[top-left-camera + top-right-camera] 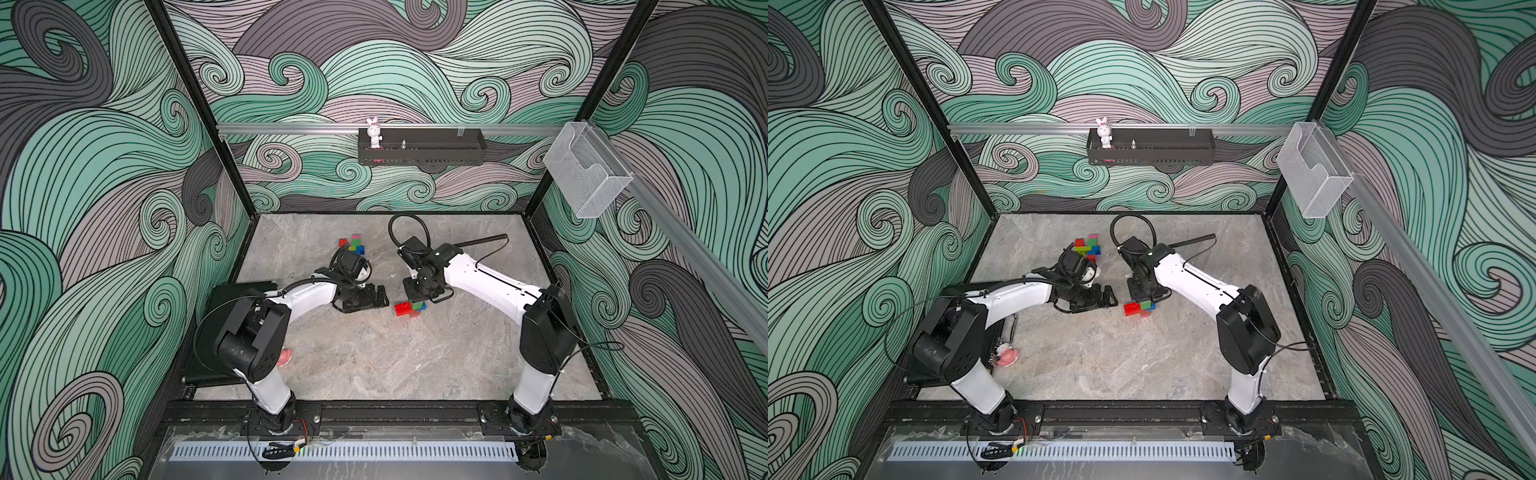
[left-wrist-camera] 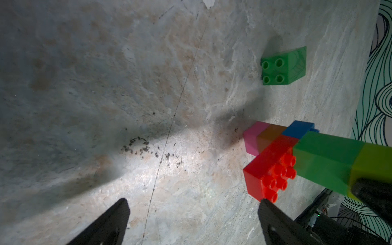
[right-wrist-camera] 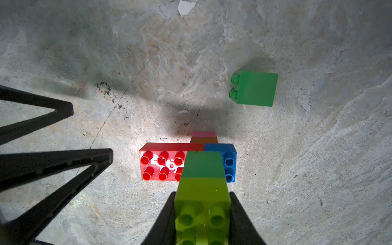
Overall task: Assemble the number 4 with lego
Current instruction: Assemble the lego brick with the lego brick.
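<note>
A joined lego piece stands mid-table in both top views. In the right wrist view it is a lime brick on a green one, over a long red brick and a blue brick, with orange and pink below. My right gripper is shut on the lime brick. My left gripper hangs open just left of the red brick, holding nothing. A loose green brick lies apart on its side. More lego is piled at the back.
A white rabbit figurine stands on a black wall shelf. A clear plastic box hangs on the right rail. A black pad and a small pink object lie at the front left.
</note>
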Available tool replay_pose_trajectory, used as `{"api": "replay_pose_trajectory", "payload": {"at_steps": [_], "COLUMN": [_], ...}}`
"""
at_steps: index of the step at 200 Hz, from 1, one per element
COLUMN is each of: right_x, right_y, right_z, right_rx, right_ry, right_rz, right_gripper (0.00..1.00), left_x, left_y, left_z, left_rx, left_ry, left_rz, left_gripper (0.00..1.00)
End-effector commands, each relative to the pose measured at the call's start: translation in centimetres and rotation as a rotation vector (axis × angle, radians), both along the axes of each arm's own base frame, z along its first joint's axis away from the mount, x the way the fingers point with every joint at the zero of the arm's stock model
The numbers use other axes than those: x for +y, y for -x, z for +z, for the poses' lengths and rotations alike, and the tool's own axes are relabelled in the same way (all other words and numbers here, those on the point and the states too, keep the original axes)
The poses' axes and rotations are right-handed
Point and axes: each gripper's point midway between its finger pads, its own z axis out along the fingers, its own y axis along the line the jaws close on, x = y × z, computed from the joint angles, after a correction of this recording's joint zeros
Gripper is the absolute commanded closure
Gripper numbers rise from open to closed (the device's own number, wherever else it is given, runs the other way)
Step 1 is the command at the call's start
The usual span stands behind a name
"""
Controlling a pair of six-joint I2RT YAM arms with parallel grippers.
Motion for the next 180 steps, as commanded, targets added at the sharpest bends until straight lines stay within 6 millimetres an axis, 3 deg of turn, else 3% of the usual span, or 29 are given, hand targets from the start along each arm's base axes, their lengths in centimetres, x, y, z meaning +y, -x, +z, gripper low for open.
{"api": "replay_pose_trajectory", "payload": {"at_steps": [1, 56, 101, 180], "right_x": [-1.3, -0.7, 0.1, 1.0], "right_y": [0.9, 0.4, -0.6, -1.8], "right_z": [-1.7, -0.8, 0.8, 3.3], "right_rx": [0.066, 0.042, 0.001, -0.055], "right_ry": [0.076, 0.031, 0.001, -0.049], "right_rz": [-0.057, -0.104, -0.086, -0.049], "right_gripper": [0.85, 0.76, 0.62, 0.47], "left_x": [-0.6, -0.6, -0.6, -0.6], "left_y": [-0.2, -0.1, -0.1, -0.1], "left_z": [1.4, 1.5, 1.6, 1.6], "left_rx": [-0.018, -0.021, -0.025, -0.021], "left_ry": [0.017, 0.019, 0.020, 0.014], "left_rz": [-0.028, -0.037, -0.036, -0.039], "left_gripper": [0.01, 0.01, 0.01, 0.01]}}
